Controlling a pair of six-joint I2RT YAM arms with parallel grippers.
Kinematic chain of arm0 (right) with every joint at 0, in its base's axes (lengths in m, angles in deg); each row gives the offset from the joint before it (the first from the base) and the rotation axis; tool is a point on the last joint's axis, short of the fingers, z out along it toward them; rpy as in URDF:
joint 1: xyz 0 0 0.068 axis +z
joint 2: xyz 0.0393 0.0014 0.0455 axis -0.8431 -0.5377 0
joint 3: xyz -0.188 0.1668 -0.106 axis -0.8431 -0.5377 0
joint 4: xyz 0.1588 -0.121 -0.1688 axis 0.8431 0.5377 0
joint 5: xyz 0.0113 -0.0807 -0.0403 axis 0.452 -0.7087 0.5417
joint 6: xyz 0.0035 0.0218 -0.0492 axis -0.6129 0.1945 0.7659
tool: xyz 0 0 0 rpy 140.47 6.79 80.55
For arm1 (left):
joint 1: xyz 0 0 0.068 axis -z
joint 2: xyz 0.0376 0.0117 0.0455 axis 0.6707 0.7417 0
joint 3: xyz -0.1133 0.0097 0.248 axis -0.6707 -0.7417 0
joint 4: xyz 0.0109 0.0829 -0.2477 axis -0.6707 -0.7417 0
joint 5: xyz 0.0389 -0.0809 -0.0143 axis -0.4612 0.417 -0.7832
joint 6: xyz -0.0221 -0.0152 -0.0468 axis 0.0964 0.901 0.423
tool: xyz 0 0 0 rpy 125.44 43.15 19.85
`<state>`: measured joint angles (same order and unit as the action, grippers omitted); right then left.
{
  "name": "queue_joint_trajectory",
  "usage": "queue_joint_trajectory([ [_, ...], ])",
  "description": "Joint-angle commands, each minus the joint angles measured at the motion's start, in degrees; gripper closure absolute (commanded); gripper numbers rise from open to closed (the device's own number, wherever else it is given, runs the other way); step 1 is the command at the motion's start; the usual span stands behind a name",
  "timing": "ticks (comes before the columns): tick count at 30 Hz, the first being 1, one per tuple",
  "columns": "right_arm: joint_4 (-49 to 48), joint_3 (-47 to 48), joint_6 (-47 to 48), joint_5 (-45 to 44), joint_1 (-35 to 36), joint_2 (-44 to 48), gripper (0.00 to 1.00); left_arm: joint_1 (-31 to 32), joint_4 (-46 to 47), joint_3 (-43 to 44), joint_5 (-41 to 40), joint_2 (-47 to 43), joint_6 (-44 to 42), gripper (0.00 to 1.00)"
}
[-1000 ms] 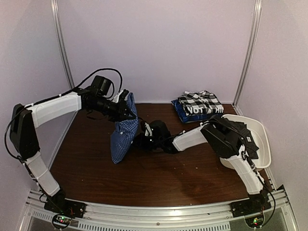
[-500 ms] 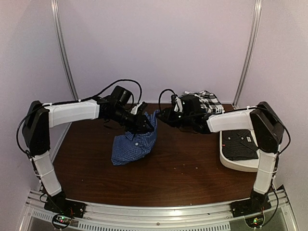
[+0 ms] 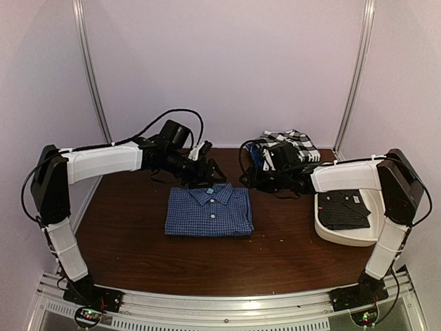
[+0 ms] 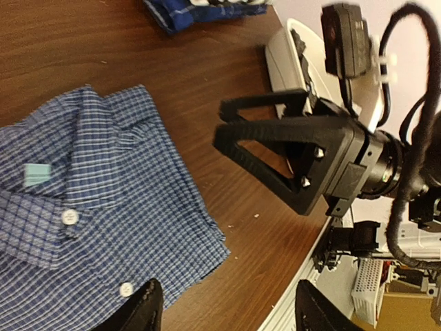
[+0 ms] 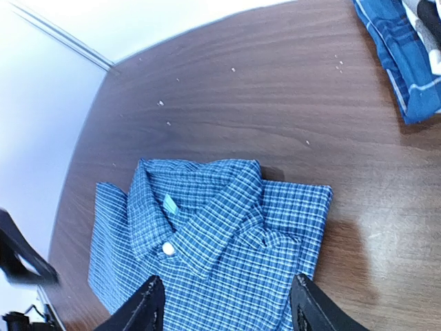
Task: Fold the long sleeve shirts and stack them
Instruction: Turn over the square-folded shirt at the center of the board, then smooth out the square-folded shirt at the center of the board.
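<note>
**Fine-check shirt folded flat, both grippers apart beside it**

Left gripper (image 3: 207, 172): hovers at the far edge of the blue-and-white fine-check shirt (image 3: 209, 212), just by its collar. Jaws apart, nothing between the fingers (image 4: 146, 312). The tips do not touch the cloth.

Blue-and-white fine-check shirt: lies on the brown surface (image 3: 131, 255) as a tidy folded rectangle. Collar toward the far side, buttoned front facing up. Shows two white buttons and a small pale label inside the collar in the left wrist view.

Right gripper (image 3: 248, 178): hangs just off the far right corner of the fine-check shirt, above bare wood and clear of the cloth. Jaws wide apart, gripping nothing. Looks down on the collar and right edge of the fine-check shirt in its own wrist view.

Black-and-white large-check shirt (image 3: 293, 143): sits to the far right of the fine-check shirt, well apart from it. Rests on top of a dark blue shirt (image 5: 389, 62). Partly hidden behind the right arm in the top view.

White tub (image 3: 348, 238): stands to the right of the fine-check shirt, well apart. Holds a dark garment (image 3: 342, 210) with small pale buttons.
</note>
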<state>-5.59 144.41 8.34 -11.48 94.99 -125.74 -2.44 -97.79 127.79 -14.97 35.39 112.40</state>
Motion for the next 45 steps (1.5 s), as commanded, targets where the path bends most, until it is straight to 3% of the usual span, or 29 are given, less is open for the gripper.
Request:
queue_joint_trajectory([
  [1, 3.6, -0.1, 3.1, -1.5, 1.6, -1.0, 0.37, -5.3, -4.0, -5.7, -8.1, -6.1, -1.7, 0.34],
  [8, 8.5, -0.9, 4.7, -3.8, 3.8, -2.5, 0.42, -14.6, -5.4, -17.2, -8.7, -10.5, -6.4, 0.36],
  [13, 10.8, -1.9, 5.6, -5.5, 5.8, -1.9, 0.50, -15.1, -2.5, -20.1, -5.0, -10.5, -8.8, 0.41],
  [19, 13.8, -1.6, 6.5, -7.5, 8.9, -2.3, 0.55, -15.1, -0.4, -16.3, -7.1, -7.4, -9.7, 0.51],
  [30, 13.6, -5.1, 5.3, -7.5, 10.7, -3.6, 0.63, -15.2, 2.4, -7.2, -8.0, 8.3, -9.5, 0.79],
  [39, 11.2, -11.1, 4.3, -6.5, 12.6, -1.9, 0.66, -15.2, 2.1, -6.9, -8.9, 13.5, -8.4, 0.81],
  [45, 12.0, -12.3, 4.2, -7.2, 12.8, 0.0, 0.66, -15.2, -1.2, -6.9, -13.0, 8.4, -9.0, 0.78],
])
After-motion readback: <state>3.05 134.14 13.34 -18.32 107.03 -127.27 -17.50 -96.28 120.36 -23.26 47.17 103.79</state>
